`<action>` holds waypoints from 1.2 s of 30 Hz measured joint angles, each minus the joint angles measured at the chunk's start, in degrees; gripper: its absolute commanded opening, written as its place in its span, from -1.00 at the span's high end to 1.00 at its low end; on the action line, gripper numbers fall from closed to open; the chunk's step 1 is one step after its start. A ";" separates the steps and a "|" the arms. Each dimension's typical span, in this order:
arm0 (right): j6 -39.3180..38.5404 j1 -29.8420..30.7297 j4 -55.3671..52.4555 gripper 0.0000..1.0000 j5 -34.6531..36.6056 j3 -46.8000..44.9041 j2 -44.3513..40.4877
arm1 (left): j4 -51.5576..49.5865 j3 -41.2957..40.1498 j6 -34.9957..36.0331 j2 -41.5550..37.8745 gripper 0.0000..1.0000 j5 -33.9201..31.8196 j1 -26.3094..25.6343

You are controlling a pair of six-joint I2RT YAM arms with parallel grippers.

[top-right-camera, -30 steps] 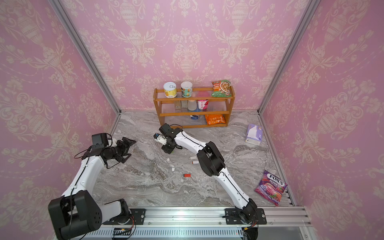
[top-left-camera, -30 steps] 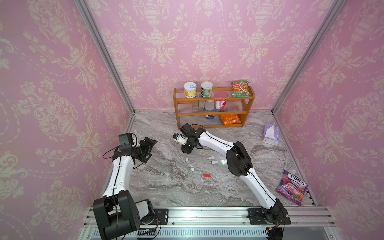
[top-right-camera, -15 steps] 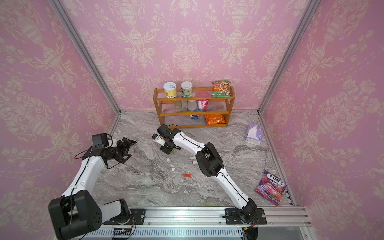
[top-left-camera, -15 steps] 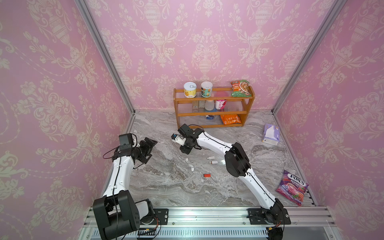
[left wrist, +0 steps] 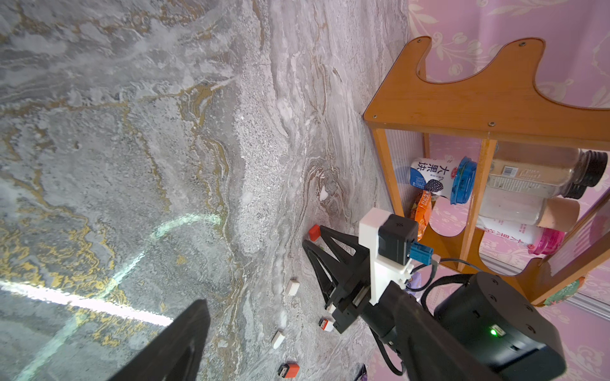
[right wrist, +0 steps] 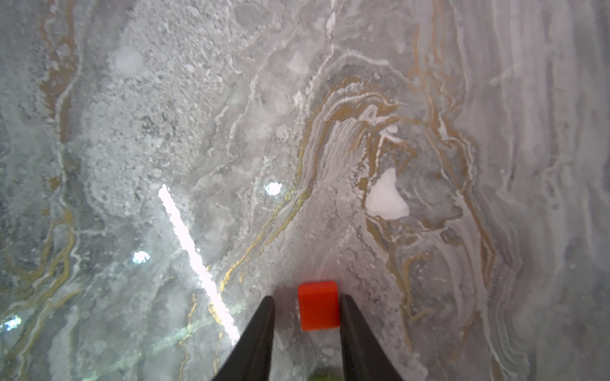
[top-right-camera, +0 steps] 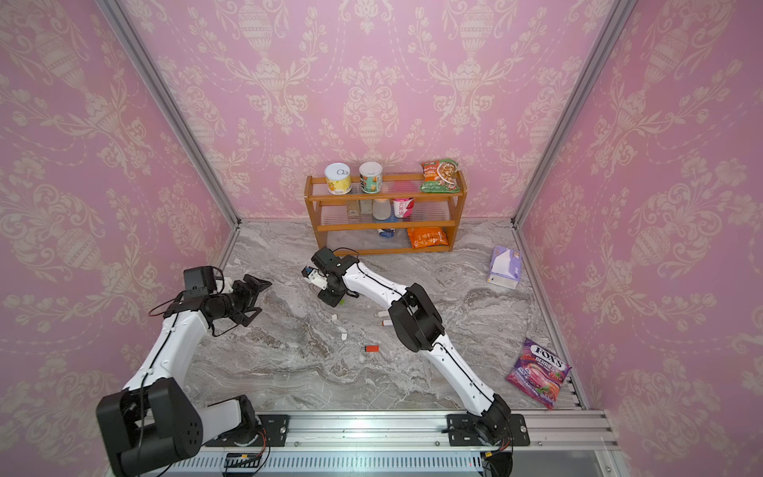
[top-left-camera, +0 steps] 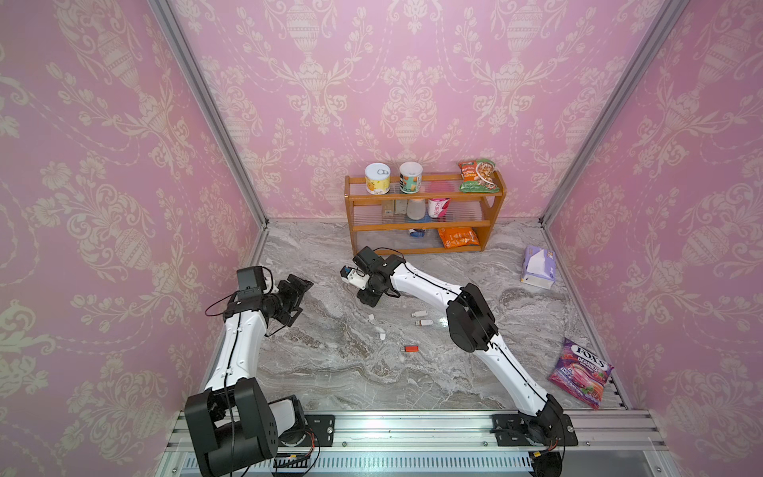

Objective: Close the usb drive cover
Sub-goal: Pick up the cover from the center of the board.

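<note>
Step in hand, as judged: cap (right wrist: pixel 318 305), red, to be picked off table (right wrist: pixel 165 115).
Right end effector (right wrist: pixel 307 297) set astride cap. Jaws narrowed, not yet pinching: one jaw against cap's side, gap seen at other.
Closing to be finished squarely on cap's flat sides. Tips to be kept low so cap is not flicked away.
Cap's open end not discernible.
Drive (top-left-camera: pixel 411 349), red, lies well apart, nearer robot base, plug bare. Cap to be lined up with plug before pressing.
Left end effector (top-left-camera: pixel 301 298) spread wide, empty.
</note>
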 measured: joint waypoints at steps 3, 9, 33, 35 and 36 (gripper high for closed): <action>0.00 0.00 0.17 0.41 -0.04 -0.28 -0.11 | 0.00 -0.04 0.00 0.00 -0.81 0.02 0.00; 0.04 0.11 0.37 0.60 -0.28 -0.66 -0.28 | 0.02 -0.17 0.00 0.00 -0.81 0.24 0.00; 5.20 -7.48 11.91 0.89 -18.23 -34.95 -30.16 | 10.67 -0.57 -1.92 3.34 -0.40 11.56 -15.08; 5.29 -7.80 13.20 0.87 -20.26 -37.11 -33.73 | 11.69 0.04 -2.03 4.15 -0.37 12.61 -16.46; 5.38 -7.89 13.79 0.86 -21.57 -38.05 -35.19 | 12.44 0.37 -2.23 4.48 -0.35 13.33 -17.25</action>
